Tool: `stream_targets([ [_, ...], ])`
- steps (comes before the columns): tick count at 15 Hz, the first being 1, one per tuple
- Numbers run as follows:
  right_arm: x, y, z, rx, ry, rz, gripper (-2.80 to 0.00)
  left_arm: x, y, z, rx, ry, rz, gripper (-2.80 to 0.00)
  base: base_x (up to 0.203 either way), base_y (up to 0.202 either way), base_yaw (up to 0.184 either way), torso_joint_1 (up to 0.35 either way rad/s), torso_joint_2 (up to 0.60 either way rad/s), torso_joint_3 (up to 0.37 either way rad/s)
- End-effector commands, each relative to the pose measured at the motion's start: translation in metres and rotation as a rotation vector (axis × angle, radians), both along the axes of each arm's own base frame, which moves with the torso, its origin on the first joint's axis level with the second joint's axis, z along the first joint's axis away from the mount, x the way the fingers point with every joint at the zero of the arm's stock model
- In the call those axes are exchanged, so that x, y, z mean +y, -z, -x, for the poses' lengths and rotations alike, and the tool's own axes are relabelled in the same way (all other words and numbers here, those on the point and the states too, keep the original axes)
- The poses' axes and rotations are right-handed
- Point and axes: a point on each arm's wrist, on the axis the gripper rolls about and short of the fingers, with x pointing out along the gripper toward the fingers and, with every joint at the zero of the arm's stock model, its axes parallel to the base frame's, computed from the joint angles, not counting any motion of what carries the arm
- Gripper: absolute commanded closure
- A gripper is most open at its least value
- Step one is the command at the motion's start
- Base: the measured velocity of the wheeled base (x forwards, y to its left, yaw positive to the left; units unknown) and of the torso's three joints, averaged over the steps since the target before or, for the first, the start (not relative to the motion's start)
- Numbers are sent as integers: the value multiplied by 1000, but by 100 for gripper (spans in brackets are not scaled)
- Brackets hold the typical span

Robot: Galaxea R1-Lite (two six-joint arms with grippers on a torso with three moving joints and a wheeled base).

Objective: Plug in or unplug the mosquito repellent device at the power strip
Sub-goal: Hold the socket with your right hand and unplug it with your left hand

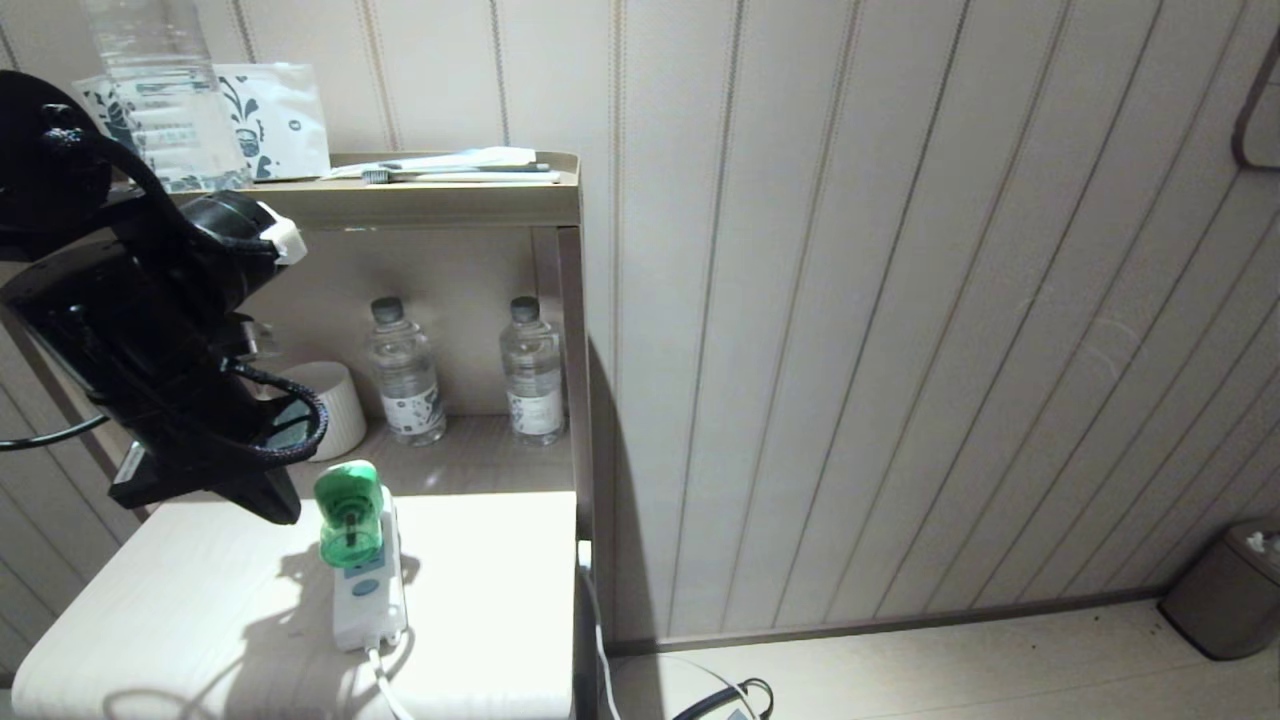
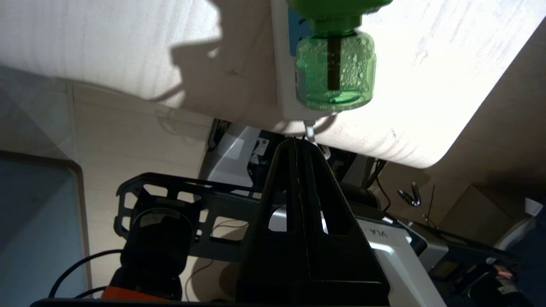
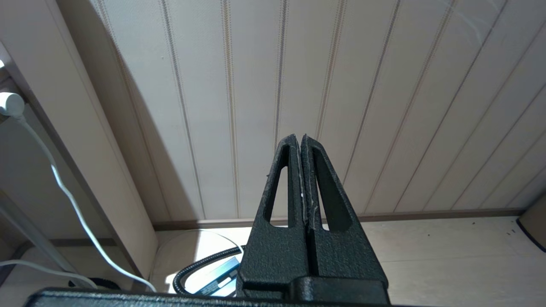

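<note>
mosquito repellent device (image 1: 350,515): one, small, with a translucent green bottle and a dark wick down its middle; it sits plugged into the far end of the power strip, on the bench.
power strip (image 1: 368,600): one, long, flat, white plastic, with a pale blue socket face showing; it lies on the bench near the middle, its length running front to back, with a thin white cable (image 1: 385,685) leaving its near end.
bench (image 1: 180,620): one pale wood-grain top with rounded corners, brightly lit.
left gripper (image 2: 300,143): black, textured, wedge-shaped; jaws pressed together with nothing between them, tip just beside the device's bottle and apart from it, above the bench edge in the left wrist view.
right gripper (image 3: 300,140): same black wedge shape; jaws together and empty, pointing at the grooved wall panels off to the side of the bench.
water bottles (image 1: 405,375): two, clear plastic with dark caps and paper labels, upright side by side on the lower shelf behind the bench.
mug (image 1: 330,405): one, white, rounded, on the same shelf, to the left of the bottles and partly hidden by the left arm.
upper shelf (image 1: 450,200): one beige ledge carrying a large clear bottle (image 1: 160,100), a white printed packet and a toothbrush.
bin (image 1: 1225,590): one, grey, on the floor in the far right corner.
</note>
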Motion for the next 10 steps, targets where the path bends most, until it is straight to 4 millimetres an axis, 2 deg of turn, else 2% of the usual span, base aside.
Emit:
stream_targets([
  [1,0,0,0,-1,-1,0,0,2,-4,10,2,-1,-1,0,0,0,0,0,0,0],
  [4,0,0,0,-1,-1,0,0,8,-9,32,4,2,-8,0,0,0,0,0,0,0],
  [10,0,0,0,-1,-1,0,0,35,-15,108,-4,-18,-23,0,0,0,0,0,0,0],
])
